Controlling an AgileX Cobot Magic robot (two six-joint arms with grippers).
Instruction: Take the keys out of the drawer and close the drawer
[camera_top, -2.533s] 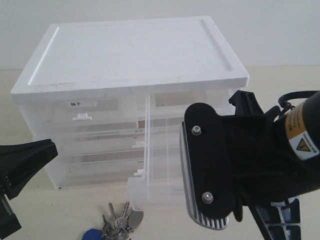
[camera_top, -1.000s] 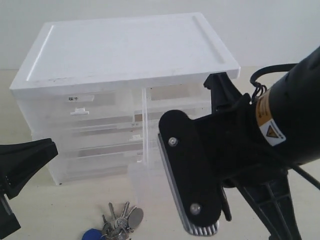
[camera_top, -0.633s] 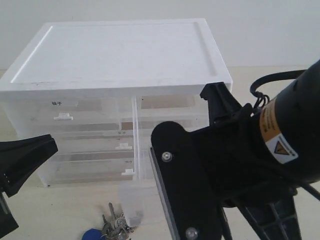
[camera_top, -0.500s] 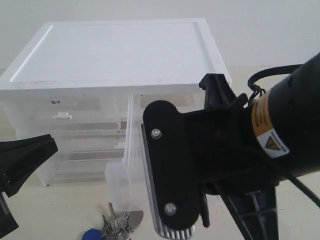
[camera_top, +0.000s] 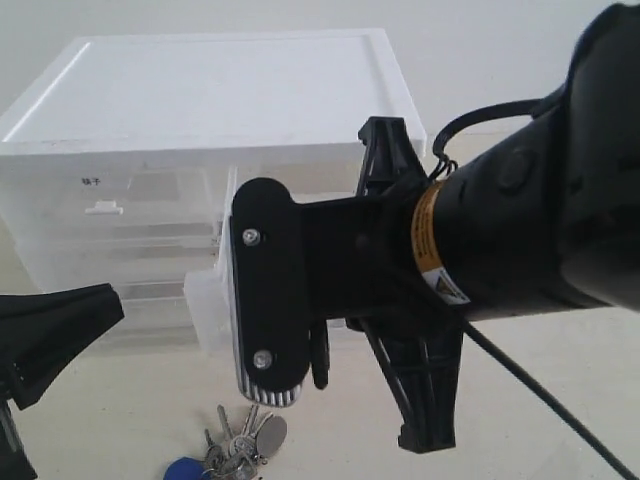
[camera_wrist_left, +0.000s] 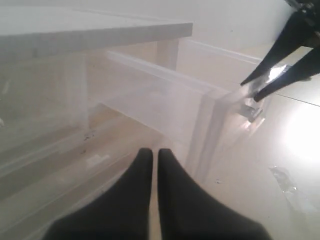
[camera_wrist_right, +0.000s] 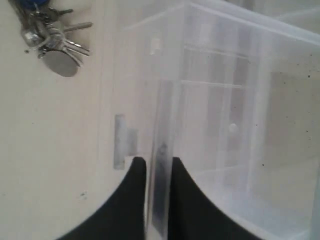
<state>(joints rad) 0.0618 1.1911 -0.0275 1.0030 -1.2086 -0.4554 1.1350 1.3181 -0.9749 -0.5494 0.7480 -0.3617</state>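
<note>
The keys lie on the table in front of the cabinet, silver with a blue fob; the right wrist view also has the keys, well clear of the fingers. The clear drawer sticks out of the cabinet's right half, mostly hidden behind my right arm. My right gripper is shut on the drawer's front wall, beside its white tab handle. My left gripper is shut with nothing in it, low beside the drawer's side wall.
The white-topped cabinet holds other clear drawers, including a labelled half-width one at upper left. My left gripper's black finger reaches in at lower left. Beige tabletop spreads to the right.
My right arm has swung left holding the drawer's front, which now sits nearer the cabinet. The cabinet itself has slid left. The keys and left gripper have stayed put.
</note>
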